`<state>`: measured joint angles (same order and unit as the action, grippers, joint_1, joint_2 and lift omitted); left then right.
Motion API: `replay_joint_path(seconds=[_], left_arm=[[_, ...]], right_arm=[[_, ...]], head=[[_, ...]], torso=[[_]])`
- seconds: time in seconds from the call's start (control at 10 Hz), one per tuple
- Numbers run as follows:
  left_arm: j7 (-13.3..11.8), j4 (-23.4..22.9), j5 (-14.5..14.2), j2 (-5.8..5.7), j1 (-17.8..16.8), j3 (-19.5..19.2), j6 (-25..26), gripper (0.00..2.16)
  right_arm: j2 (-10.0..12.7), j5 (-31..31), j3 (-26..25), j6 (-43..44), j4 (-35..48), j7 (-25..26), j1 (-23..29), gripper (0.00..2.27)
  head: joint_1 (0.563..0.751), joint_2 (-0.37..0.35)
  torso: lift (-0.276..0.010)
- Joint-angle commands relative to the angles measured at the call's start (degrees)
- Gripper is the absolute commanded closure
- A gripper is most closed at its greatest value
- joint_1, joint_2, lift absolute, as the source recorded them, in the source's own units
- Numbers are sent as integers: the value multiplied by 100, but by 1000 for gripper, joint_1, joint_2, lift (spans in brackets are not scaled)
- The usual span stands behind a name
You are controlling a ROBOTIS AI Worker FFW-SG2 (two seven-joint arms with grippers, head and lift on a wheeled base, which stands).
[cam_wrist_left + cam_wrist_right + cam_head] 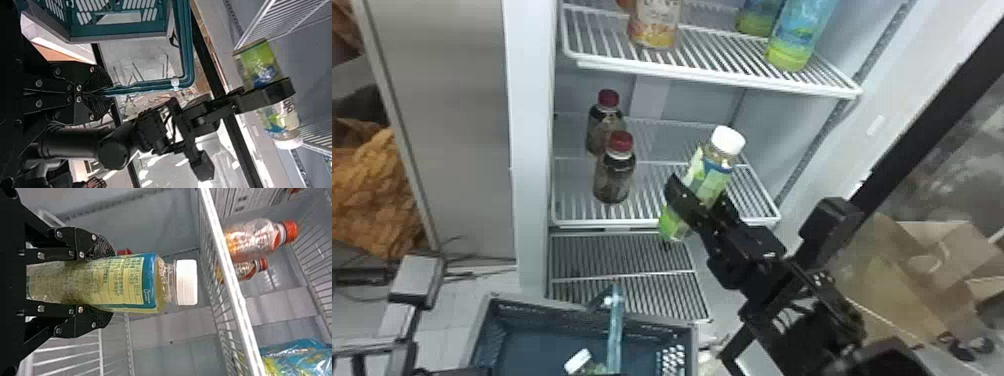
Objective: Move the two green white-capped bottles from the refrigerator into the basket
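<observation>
A green bottle [714, 172] is being gripped around its body by the right end effector [105, 283] near the shelf's front edge [632, 222], its cap being aimed toward one o'clock, probably so that it can be lowered base first. At seven o'clock from it, the basket [542, 316] is being held by its handle [186, 39], clamped in the left end effector [107, 91], presumably for steadiness. Another white-capped bottle [579, 361] is being carried inside; red-capped bottles [615, 177] at nine o'clock are being ignored as unrequested.
</observation>
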<state>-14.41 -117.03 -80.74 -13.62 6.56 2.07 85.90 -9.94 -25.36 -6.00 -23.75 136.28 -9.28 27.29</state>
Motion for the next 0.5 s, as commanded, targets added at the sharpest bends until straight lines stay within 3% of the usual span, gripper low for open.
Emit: replay_joint_path(seconds=[0.0, 0.4], left_arm=[[0, -3, -5, 0, 4, -1, 2, 1161], [0, -3, 18, 0, 4, -1, 2, 1161]], right_arm=[[54, -115, -86, -255, 399, -57, 350, 869], [239, -297, -303, -887, 1454, -162, 1236, 869]], head=[[695, -350], [695, -350]], torso=[[-263], [-263]])
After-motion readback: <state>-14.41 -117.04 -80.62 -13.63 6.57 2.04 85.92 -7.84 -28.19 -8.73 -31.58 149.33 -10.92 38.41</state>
